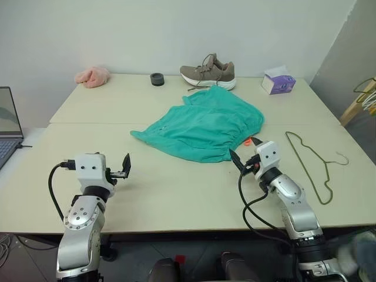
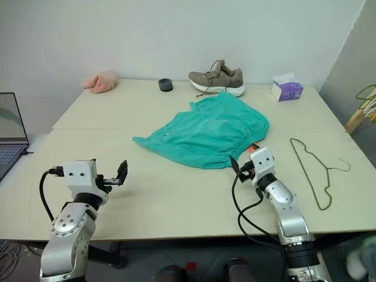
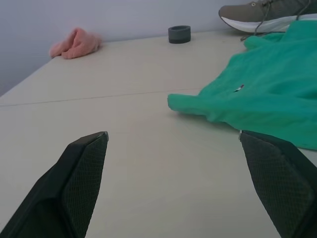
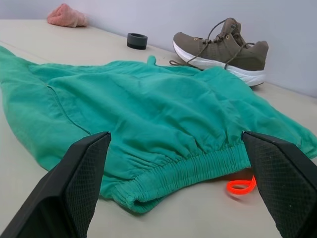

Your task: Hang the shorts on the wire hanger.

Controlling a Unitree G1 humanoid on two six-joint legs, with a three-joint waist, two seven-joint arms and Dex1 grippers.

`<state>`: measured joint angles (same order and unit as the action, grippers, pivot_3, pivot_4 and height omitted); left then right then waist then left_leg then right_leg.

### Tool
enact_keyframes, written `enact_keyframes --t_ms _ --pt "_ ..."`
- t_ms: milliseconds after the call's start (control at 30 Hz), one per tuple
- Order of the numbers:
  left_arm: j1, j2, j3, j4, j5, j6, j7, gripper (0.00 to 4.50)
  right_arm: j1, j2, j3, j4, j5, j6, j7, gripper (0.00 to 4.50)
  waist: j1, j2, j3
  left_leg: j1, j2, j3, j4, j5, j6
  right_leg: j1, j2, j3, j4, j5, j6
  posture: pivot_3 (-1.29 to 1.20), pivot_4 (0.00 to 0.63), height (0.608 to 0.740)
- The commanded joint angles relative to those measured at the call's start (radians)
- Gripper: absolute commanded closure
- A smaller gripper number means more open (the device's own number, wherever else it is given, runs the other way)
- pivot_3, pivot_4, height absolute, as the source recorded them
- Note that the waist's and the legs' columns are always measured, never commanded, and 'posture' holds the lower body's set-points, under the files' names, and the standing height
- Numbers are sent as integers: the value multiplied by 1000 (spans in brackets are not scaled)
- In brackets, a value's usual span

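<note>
Right now the shorts [image 1: 202, 128] lie crumpled and flat in the middle of the desk [image 1: 176, 194], their long axis running slantwise from a leg corner on the robot's left to the gathered waistband [image 4: 183, 171] on its right and near side. A small orange loop [image 4: 241, 186] lies on the desk at the waistband's edge. The wire hanger [image 1: 314, 161] rests flat on the desk to the right of the shorts, apart from them, its hook turned toward the right edge.

The right gripper [image 1: 239, 161] is much the nearer one: it sits just short of the waistband, pointing level and slightly leftward at it, with its fingers spread wide and nothing between them. In the right wrist view the elastic hem sits between the two open fingers, not yet touched. I judge the coming move hinges on this: a short push forward would bring the waistband between the fingers.

The left gripper [image 1: 121, 168] hovers over bare desk well to the left, also wide and holding nothing, aimed forward with the shorts' leg corner ahead and to its right.

Farther back stand a shoe [image 1: 208, 72], a dark roll of tape [image 1: 157, 79], a pink cloth [image 1: 93, 76] and a tissue box [image 1: 278, 80].
</note>
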<state>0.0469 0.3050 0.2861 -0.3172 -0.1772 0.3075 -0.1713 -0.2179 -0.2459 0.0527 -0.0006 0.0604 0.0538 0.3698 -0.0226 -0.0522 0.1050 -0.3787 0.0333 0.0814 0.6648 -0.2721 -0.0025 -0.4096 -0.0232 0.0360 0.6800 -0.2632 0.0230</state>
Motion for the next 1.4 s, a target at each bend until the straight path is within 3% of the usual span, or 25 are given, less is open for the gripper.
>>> enact_keyframes --t_ms 33,567,900,1167,1400 --pt "-2 6 -6 -48 3 -44 -14 16 -30 -7 -16 -20 10 -25 7 0 0 0 0 0 0 0 0 0 0 0 0 0 0 0 0 72 62 740" --pt "-6 13 -7 -56 -3 -23 -24 16 -28 -43 25 -40 7 -46 109 0 0 0 0 0 0 0 0 0 0 0 1 0 0 0 0 74 60 740" --pt "50 55 -15 -83 -98 -42 -182 16 -41 -86 77 -65 7 -8 212 0 0 0 0 0 0 0 0 0 0 0 1 0 0 0 0 62 62 740" --pt "53 236 -11 -102 -233 34 -435 16 -116 -166 188 -42 -89 10 300 0 -5 0 0 1 0 0 0 0 0 0 2 0 0 -1 -1 46 62 740" --pt "4 412 6 -80 -311 98 -600 16 -252 -143 273 131 -215 72 276 0 -6 0 0 2 1 1 0 0 0 0 2 0 0 -2 -2 31 60 740"
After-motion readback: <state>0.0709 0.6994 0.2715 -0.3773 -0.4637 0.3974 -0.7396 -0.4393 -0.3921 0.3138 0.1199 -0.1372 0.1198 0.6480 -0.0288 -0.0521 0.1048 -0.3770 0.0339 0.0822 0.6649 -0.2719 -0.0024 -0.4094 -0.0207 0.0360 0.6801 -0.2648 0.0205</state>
